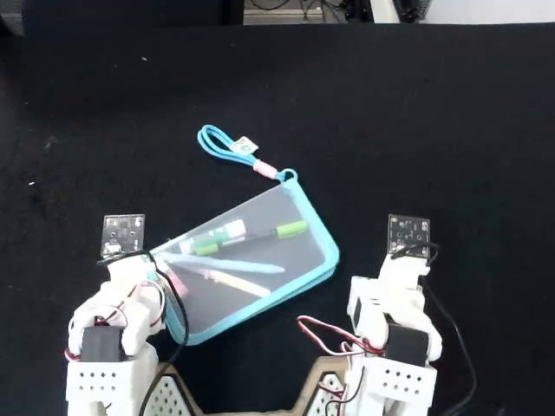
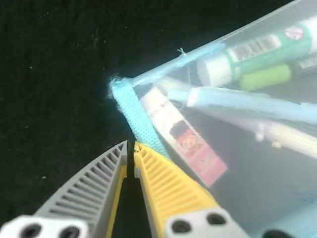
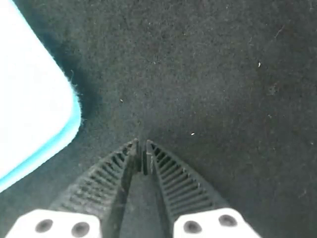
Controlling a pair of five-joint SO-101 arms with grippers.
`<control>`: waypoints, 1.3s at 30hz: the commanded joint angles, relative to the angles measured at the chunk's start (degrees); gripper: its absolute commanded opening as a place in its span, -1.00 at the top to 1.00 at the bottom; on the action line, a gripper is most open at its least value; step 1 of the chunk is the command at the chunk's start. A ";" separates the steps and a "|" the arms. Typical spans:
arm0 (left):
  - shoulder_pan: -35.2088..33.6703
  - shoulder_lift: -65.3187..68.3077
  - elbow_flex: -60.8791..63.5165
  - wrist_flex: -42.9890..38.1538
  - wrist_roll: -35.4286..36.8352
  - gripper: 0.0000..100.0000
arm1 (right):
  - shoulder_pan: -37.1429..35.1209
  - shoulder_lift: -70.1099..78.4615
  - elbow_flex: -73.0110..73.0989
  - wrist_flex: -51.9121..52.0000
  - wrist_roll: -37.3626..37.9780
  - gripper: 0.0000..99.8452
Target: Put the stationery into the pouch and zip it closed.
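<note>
You find the pouch (image 1: 260, 260), stationery (image 1: 251, 232) inside, slanting across the table (image 1: 434, 130): its corner tab (image 2: 131, 111) touches your closed left jaws, its strap (image 1: 227, 146) lies far beyond, and the closed right jaws hang beside its other near corner.

A matte black cloth covers the desk (image 1: 390, 104), flecked with pale lint under even light. Beyond its far edge, dark cables (image 1: 290, 7) lie near a white surface (image 1: 486, 10).

Pouch (image 3: 29, 109): one corner in right wrist view, the rest cut by the frame edge. Green-labelled tube (image 2: 257, 49): far end cut off. Pouch corner, high view: under left arm (image 1: 130, 290).
</note>
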 commanded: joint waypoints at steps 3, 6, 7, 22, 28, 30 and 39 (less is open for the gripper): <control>-9.45 -0.26 0.84 -0.53 0.44 0.94 | 0.70 -5.23 0.13 -0.53 0.62 0.98; -12.09 -0.26 0.84 -0.53 0.44 0.94 | 0.70 -5.23 0.13 -0.53 0.62 0.98; -11.65 -0.26 0.84 -0.53 0.44 0.94 | 0.62 -5.23 0.13 -0.53 0.62 0.98; -9.36 -0.35 0.84 -0.53 0.44 0.94 | -3.69 -5.49 0.13 -0.44 0.53 0.98; -9.19 -0.09 0.84 -0.53 0.44 0.94 | -3.69 -5.49 0.13 -0.44 0.53 0.98; -9.27 -0.09 0.84 -0.53 0.44 0.94 | -3.69 -5.49 0.13 -0.44 0.53 0.98; -9.27 -0.09 0.84 -0.53 0.44 0.94 | -3.69 -5.49 0.13 -0.44 0.53 0.98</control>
